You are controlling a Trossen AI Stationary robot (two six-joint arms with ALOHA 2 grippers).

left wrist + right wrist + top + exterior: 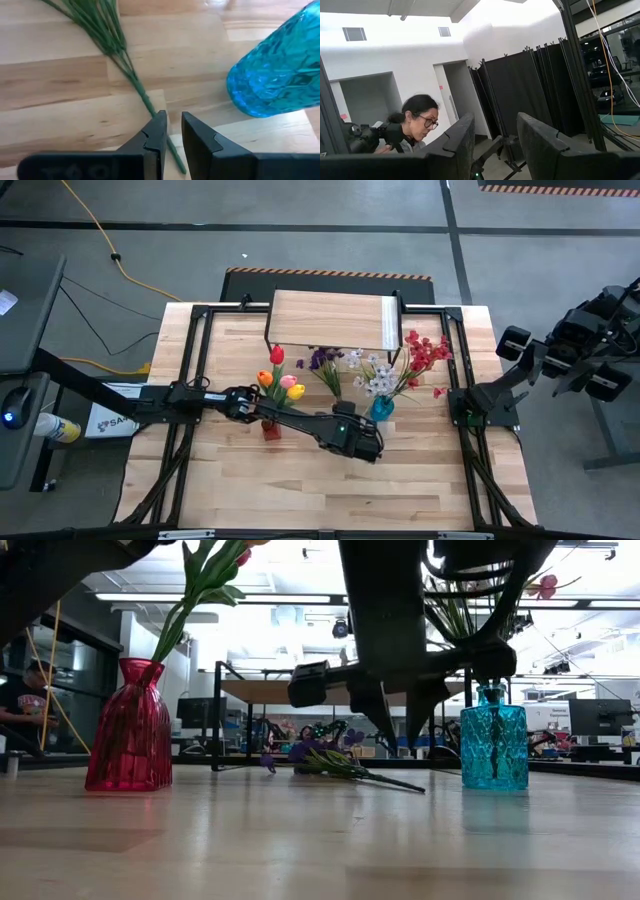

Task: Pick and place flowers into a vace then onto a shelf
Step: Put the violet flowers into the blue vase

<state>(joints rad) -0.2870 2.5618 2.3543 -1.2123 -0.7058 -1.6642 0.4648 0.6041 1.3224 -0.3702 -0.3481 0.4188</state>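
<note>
A purple blossom spray (324, 366) lies flat on the tabletop along its green stem (131, 75), between the red vase (129, 730) with tulips and the blue vase (493, 747) with white and red sprays. My left gripper (173, 122) hangs above the stem's near end (400, 740), open only by a narrow gap and clear of the stem. The shelf (335, 320) stands at the far edge. My right gripper (492, 130) is open, raised off the table's right side and pointing into the room.
Black frame rails (196, 370) run along both sides of the tabletop. The blue vase (280, 75) stands close beside my left fingers. A person (417, 122) shows in the room behind, another (20, 705) at the far left.
</note>
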